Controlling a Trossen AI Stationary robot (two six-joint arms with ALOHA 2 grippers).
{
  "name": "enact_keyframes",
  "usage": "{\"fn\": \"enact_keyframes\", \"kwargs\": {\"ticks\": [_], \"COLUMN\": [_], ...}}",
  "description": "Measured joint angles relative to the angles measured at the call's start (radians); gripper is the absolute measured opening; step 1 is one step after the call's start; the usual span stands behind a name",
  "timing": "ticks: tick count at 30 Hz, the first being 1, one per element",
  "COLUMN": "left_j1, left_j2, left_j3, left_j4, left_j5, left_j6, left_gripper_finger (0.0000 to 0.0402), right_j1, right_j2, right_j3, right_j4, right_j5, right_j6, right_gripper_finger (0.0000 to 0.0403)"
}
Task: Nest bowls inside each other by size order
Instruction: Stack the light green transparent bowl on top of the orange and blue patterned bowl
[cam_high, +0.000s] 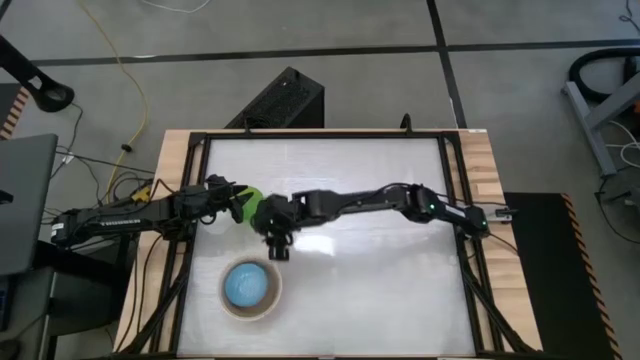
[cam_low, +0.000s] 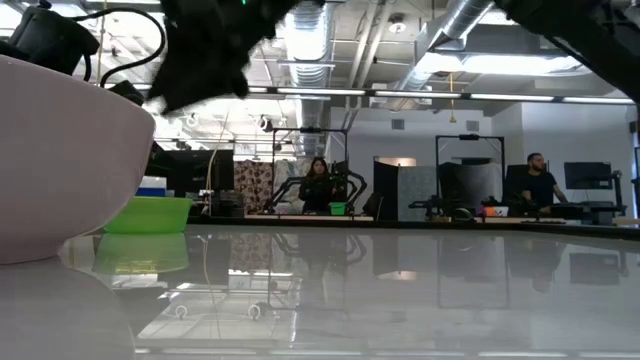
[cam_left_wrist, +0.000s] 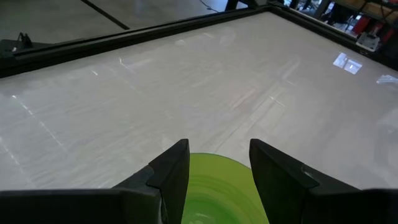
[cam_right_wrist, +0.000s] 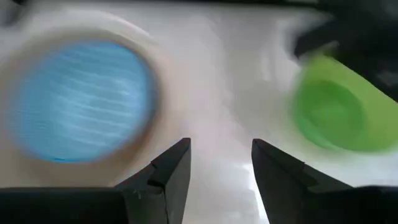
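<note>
The small bright green bowl (cam_high: 255, 200) stands on its base on the table left of centre; it also shows in the low view (cam_low: 148, 214). My left gripper (cam_left_wrist: 217, 149) is open right over it, one finger above each side of the bowl (cam_left_wrist: 217, 190). The light blue bowl (cam_high: 248, 285) sits nested inside a larger pale bowl (cam_low: 60, 170) near the front left. Whether one or two pale bowls lie under it, I cannot tell. My right gripper (cam_right_wrist: 221, 146) is open and empty above the table, between the stack and the green bowl (cam_right_wrist: 326, 115). My left gripper comes at the green bowl from the table's left side, slanting down, with its open fingers (cam_left_wrist: 174, 174) above the bowl's rim. I cannot tell whether they touch it. The bowl stands level on the table.
The white table top stretches bare to the right and far side (cam_high: 380, 170). A black frame (cam_high: 455, 200) runs around it. Both arms meet close together over the left centre (cam_high: 270, 215). People sit at desks in the room beyond (cam_low: 320, 185).
</note>
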Motion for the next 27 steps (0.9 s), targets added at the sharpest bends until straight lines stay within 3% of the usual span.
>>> {"fn": "enact_keyframes", "kwargs": {"ticks": [9, 16, 20, 27], "left_j1": [0.0, 0.0, 0.0, 0.0], "left_j2": [0.0, 0.0, 0.0, 0.0], "left_j3": [0.0, 0.0, 0.0, 0.0], "left_j4": [0.0, 0.0, 0.0, 0.0], "left_j5": [0.005, 0.005, 0.005, 0.004], "left_j6": [0.0, 0.0, 0.0, 0.012], "left_gripper_finger": [0.0158, 0.0158, 0.0158, 0.0158], "right_j1": [-0.095, -0.136, -0.16, -0.19], "right_j2": [0.02, 0.023, 0.025, 0.028], "right_j3": [0.0, -0.003, -0.073, -0.206], "right_j4": [-0.017, -0.002, 0.079, 0.263], "right_j5": [-0.024, -0.153, -0.257, -0.263], "right_j6": [-0.143, -0.268, -0.305, -0.34], "right_gripper_finger": [0.0177, 0.0177, 0.0177, 0.0177]}}
